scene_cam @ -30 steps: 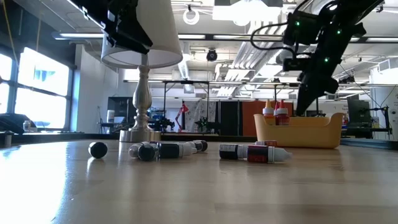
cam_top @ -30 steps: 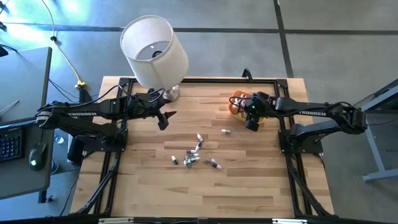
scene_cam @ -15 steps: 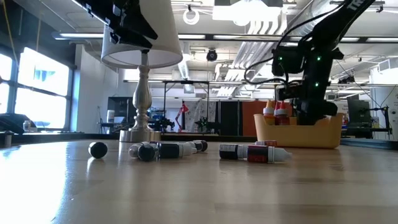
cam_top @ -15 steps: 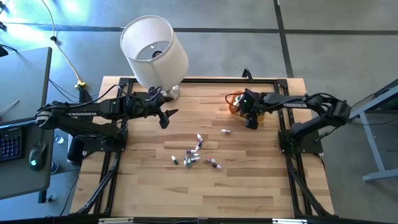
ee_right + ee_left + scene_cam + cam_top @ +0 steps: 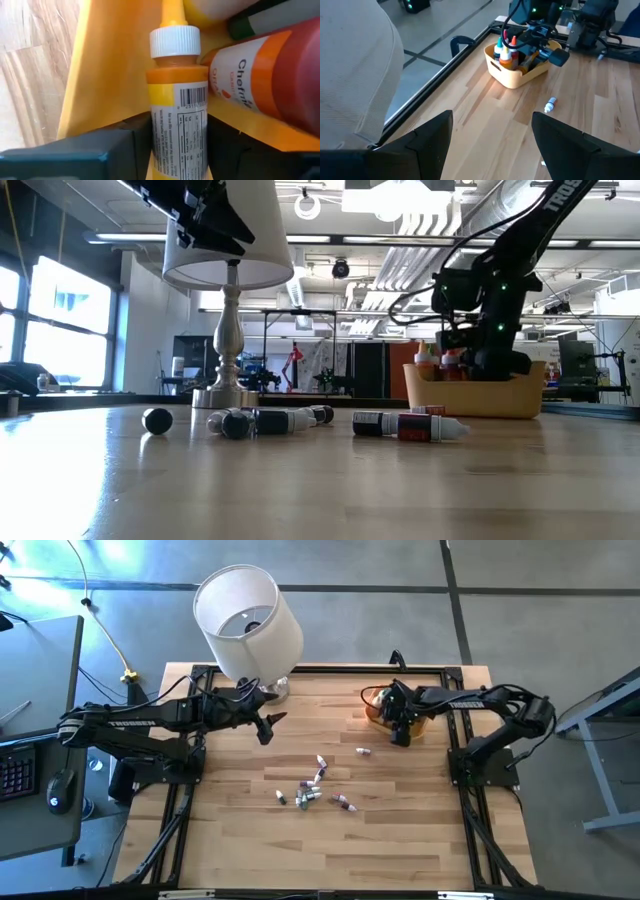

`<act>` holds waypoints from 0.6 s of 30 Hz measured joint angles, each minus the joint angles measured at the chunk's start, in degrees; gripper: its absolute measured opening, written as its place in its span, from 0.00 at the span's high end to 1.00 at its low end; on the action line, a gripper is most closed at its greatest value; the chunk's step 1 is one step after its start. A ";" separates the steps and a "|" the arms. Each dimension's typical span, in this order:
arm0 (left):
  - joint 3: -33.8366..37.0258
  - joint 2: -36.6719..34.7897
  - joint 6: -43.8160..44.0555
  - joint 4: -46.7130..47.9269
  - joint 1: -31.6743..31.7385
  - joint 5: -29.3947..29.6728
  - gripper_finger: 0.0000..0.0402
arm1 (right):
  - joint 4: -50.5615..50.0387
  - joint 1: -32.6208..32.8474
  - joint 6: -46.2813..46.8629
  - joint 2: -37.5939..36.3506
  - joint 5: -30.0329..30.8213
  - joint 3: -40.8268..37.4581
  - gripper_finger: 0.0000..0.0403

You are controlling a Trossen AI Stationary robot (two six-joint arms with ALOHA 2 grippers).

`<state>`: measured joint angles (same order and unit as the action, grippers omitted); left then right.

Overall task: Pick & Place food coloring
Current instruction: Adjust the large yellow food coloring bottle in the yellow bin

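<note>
From above, the right gripper (image 5: 398,724) reaches into the orange bowl (image 5: 375,706) while loose food coloring bottles (image 5: 312,788) lie mid-table and the left gripper (image 5: 262,727) waits released by the lamp (image 5: 247,625). The right wrist view shows its fingers clasping an orange bottle (image 5: 177,115) by the label; it looks light, stiff and slick, best gripped mid-body.

This is a robotics lab or industrial workshop hall. The wooden tabletop (image 5: 400,840) stands on a bare concrete floor (image 5: 540,610) with a desk beside it carrying a keyboard (image 5: 14,775) and mouse (image 5: 60,788). Beyond the table lamp (image 5: 228,290), the low view shows exposed ceiling ducts (image 5: 420,250), strip lighting, large windows (image 5: 60,320) and equipment racks.
</note>
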<state>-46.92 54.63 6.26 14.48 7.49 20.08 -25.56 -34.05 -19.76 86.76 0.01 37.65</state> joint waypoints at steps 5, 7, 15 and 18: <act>0.00 0.00 0.00 0.11 0.00 0.07 0.33 | -6.17 0.14 2.35 -5.70 -0.77 0.84 0.73; 0.00 0.00 0.00 0.09 0.00 0.07 0.33 | -7.30 0.08 3.95 -8.48 -1.91 2.17 0.74; 0.00 0.00 0.00 -1.40 0.00 0.09 0.33 | -11.32 0.09 9.12 -20.01 -9.68 5.26 0.74; 0.00 0.00 -0.02 -1.09 0.00 0.09 0.33 | -9.45 0.46 11.68 -23.94 -12.77 5.22 0.74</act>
<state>-46.92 54.63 6.24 13.39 7.49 20.16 -35.00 -33.59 -8.07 62.82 -12.75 42.87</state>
